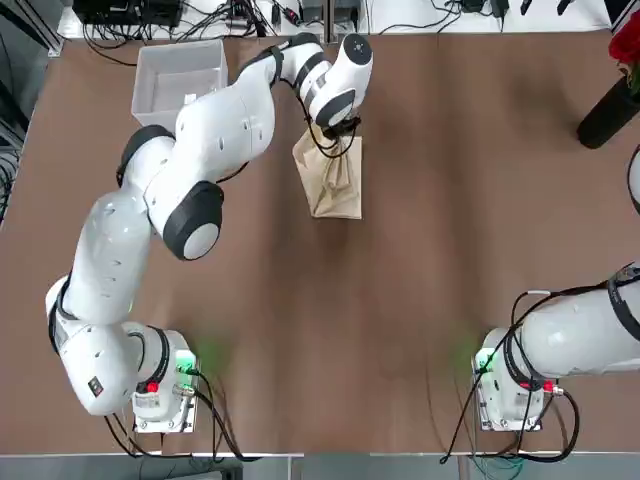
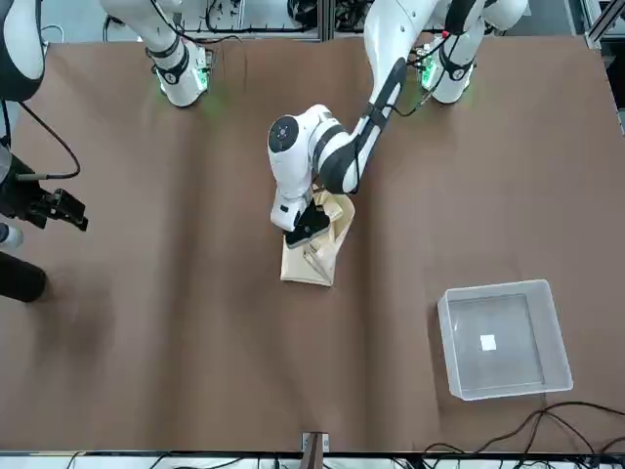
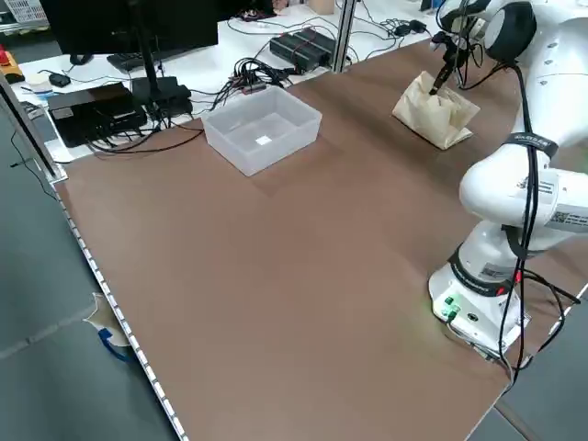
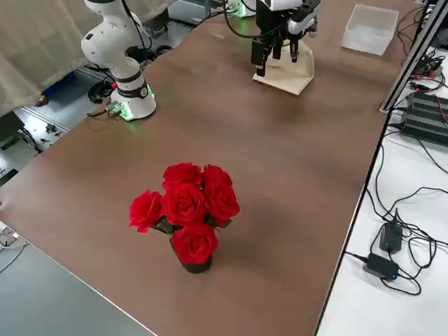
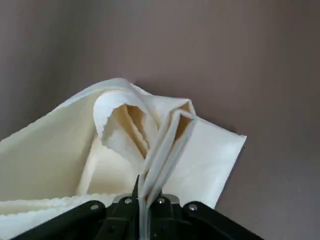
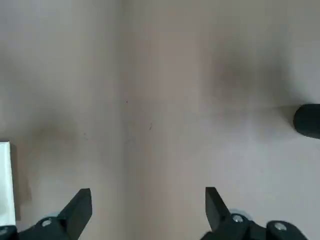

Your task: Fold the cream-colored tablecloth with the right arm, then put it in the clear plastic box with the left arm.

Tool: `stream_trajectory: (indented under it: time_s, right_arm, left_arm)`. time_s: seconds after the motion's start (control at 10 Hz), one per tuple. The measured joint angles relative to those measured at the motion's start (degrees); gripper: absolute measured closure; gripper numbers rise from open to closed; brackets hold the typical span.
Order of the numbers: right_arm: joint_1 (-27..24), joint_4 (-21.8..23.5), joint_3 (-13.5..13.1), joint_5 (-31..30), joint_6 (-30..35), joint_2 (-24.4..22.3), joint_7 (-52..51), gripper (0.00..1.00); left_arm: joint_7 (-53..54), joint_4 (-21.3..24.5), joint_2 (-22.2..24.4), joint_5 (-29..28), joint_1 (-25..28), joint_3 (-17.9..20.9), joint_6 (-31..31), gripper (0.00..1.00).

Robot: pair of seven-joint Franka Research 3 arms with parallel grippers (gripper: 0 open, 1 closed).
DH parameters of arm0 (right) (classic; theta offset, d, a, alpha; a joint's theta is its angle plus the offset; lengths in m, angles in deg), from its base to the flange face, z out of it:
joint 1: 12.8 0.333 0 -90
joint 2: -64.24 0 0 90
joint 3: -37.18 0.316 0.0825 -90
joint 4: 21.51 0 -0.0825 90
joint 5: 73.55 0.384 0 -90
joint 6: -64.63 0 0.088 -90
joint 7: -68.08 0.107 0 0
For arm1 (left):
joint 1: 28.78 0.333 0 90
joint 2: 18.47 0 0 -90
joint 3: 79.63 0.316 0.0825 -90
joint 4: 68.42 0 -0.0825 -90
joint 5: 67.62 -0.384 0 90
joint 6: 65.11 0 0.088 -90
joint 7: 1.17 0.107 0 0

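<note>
While the right pincer (image 6: pixel 149 202) stands wide, the left pincer (image 5: pixel 145 200) clamps the soft, pleated cream tablecloth (image 5: pixel 170 145).

The cream-colored tablecloth (image 1: pixel 337 190) was folded small and pinched into upright pleats over the brown table (image 1: pixel 420 220), while the clear plastic box (image 1: pixel 178 80), square, translucent and white-labeled inside, stood upright to its left, apart from it

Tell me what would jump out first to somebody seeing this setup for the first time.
Probably the bunch of red roses in its dark vase, toward the robot's right side of the table. Next, the left gripper, near the table's far side, pinching gathered folds of the cream tablecloth. Then the clear plastic box, holding only a small white label, at the table's far left.
</note>
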Motion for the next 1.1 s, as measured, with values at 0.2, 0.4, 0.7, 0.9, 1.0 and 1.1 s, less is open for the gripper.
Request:
stream_trajectory:
  time_s: [0.2, 0.4, 0.7, 0.9, 1.0, 1.1]
  right_arm:
    - [0.0, 0.0, 0.0, 0.0, 0.0, 0.0, 0.0, 0.0]
    - [0.0, 0.0, 0.0, 0.0, 0.0, 0.0, 0.0, 0.0]
    - [0.0, 0.0, 0.0, 0.0, 0.0, 0.0, 0.0, 0.0]
    - [0.0, 0.0, 0.0, 0.0, 0.0, 0.0, 0.0, 0.0]
    - [0.0, 0.0, 0.0, 0.0, 0.0, 0.0, 0.0, 0.0]
    - [0.0, 0.0, 0.0, 0.0, 0.0, 0.0, 0.0, 0.0]
  left_arm:
    - [0.0, 0.0, -0.2, 0.0, -0.1, -0.2, -3.1, 0.93]
    - [0.0, 0.0, -1.0, 0.0, -0.7, -0.3, -7.1, 0.93]
    - [0.0, -0.1, -4.4, 0.0, -2.0, -0.3, -10.8, 0.93]
    - [0.0, -0.1, -5.3, 0.0, -2.6, -0.3, -11.6, 0.93]
    - [0.0, -0.1, -5.5, 0.0, -2.7, -0.3, -12.9, 0.91]
    - [0.0, -0.1, -5.8, 0.0, -2.8, -0.3, -14.3, 0.85]
